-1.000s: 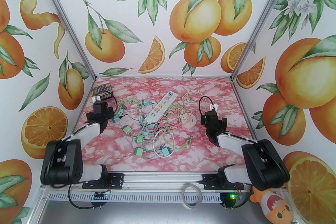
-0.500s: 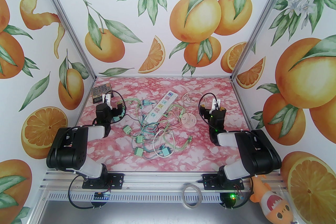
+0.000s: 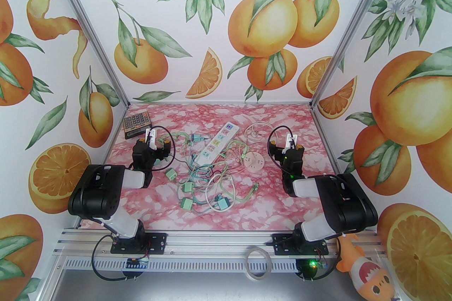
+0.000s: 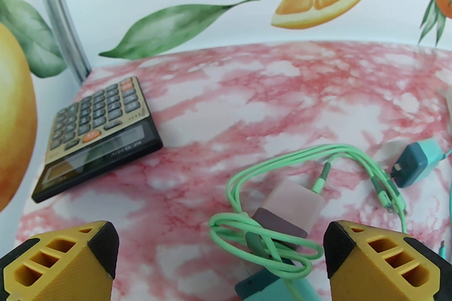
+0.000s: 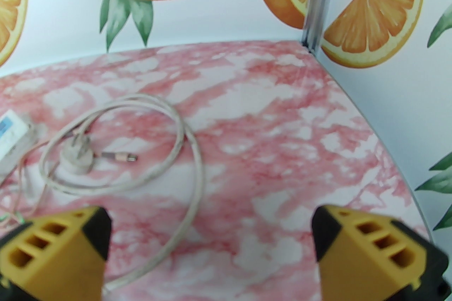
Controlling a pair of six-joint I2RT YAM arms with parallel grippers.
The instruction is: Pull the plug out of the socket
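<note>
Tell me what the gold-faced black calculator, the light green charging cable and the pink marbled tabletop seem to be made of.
Gold-faced black calculator: hard plastic casing; the faceplate looks like brushed metal or metallic foil.
Light green charging cable: soft rubbery plastic sheath, smooth; it loops and knots loosely.
Pink marbled tabletop: probably printed laminate or vinyl rather than stone; flat pattern, slight sheen.

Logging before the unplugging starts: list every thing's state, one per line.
left hand, open, empty.
right hand, open, empty.
power strip, lying flat.
round socket, face up.
calculator, face up.
white cord, loosely coiled, plug lying free.
pink charger, lying loose, green cable attached.
</note>
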